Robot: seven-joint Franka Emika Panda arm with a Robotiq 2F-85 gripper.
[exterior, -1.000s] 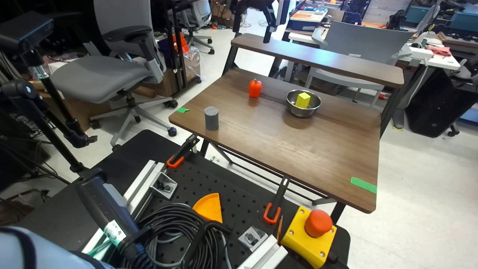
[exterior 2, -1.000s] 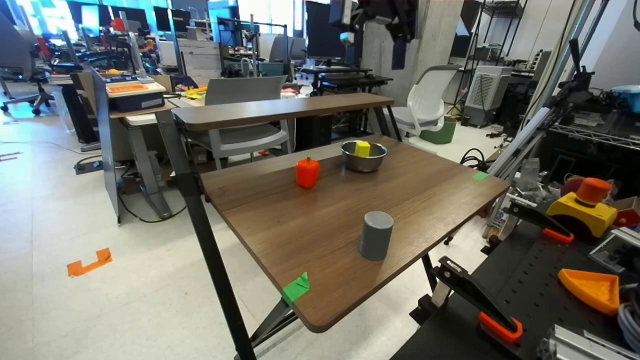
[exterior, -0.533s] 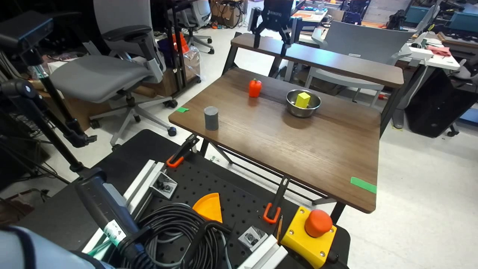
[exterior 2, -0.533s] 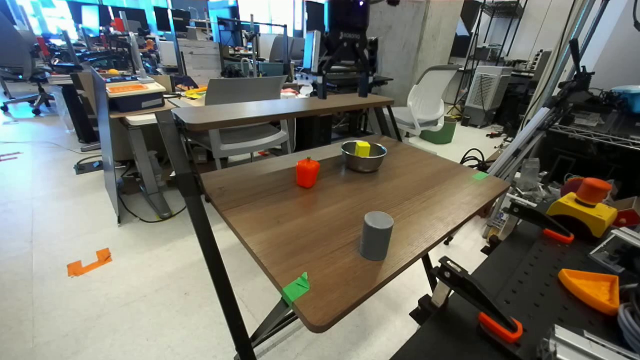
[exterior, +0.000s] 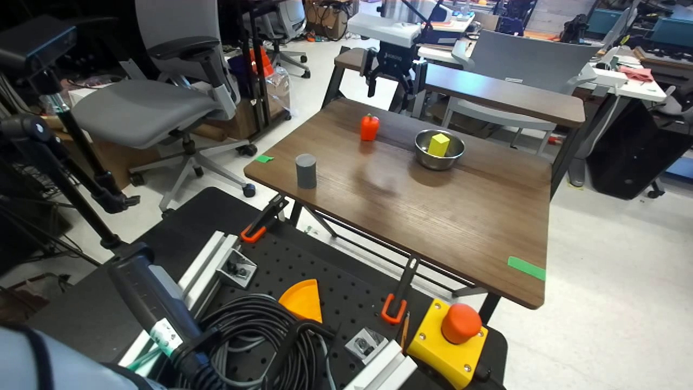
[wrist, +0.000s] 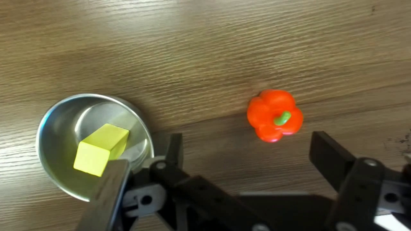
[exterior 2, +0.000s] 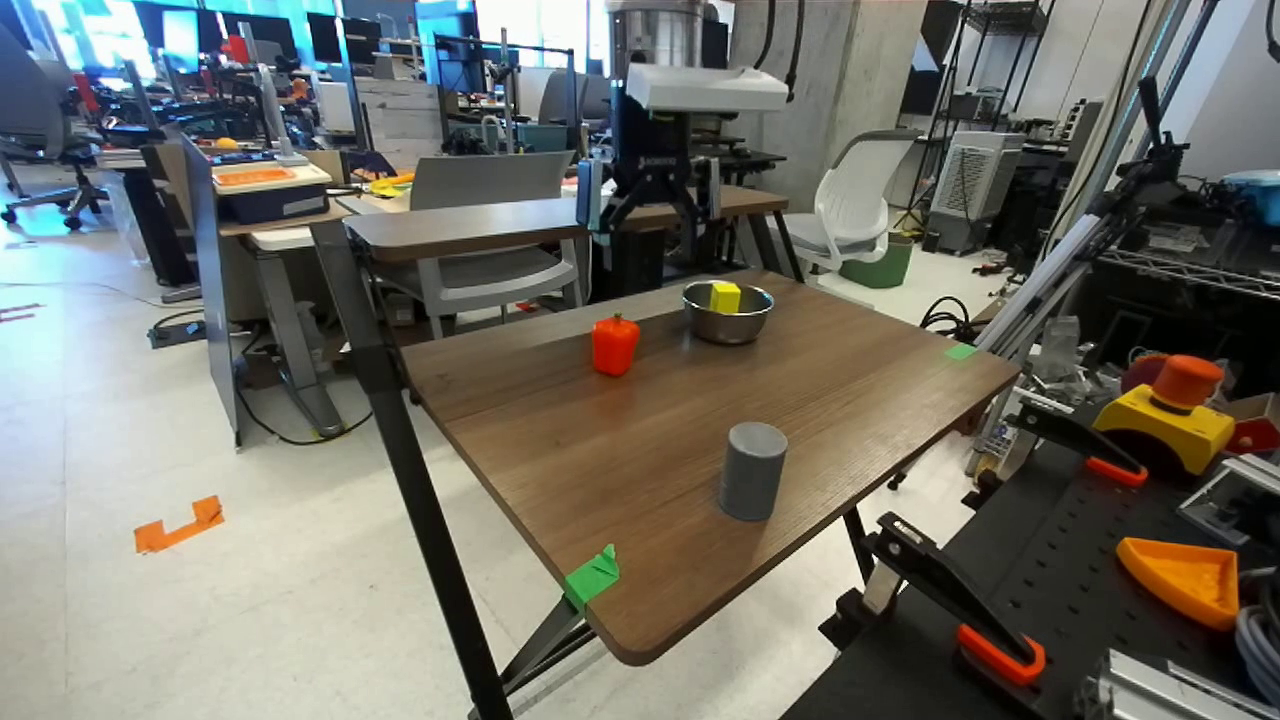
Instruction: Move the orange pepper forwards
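orange pepper [wrist: 272,113]: sat right of wrist-view centre. fingers [wrist: 332,160]: stood wide apart, empty. step: seemed approach; next needed centring, lowering.

Pale ROBOTIQ lettering [exterior: 393,56] on the black housing [exterior: 397,63] above the fingers [exterior: 371,88]

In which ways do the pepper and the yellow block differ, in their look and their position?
The pepper is orange-red and green; the block is yellow. The pepper is rounded and lobed; the block has flat faces. The pepper stands upright on the table; the block sits in the bowl. What they share: neither is in the claw, which is open.
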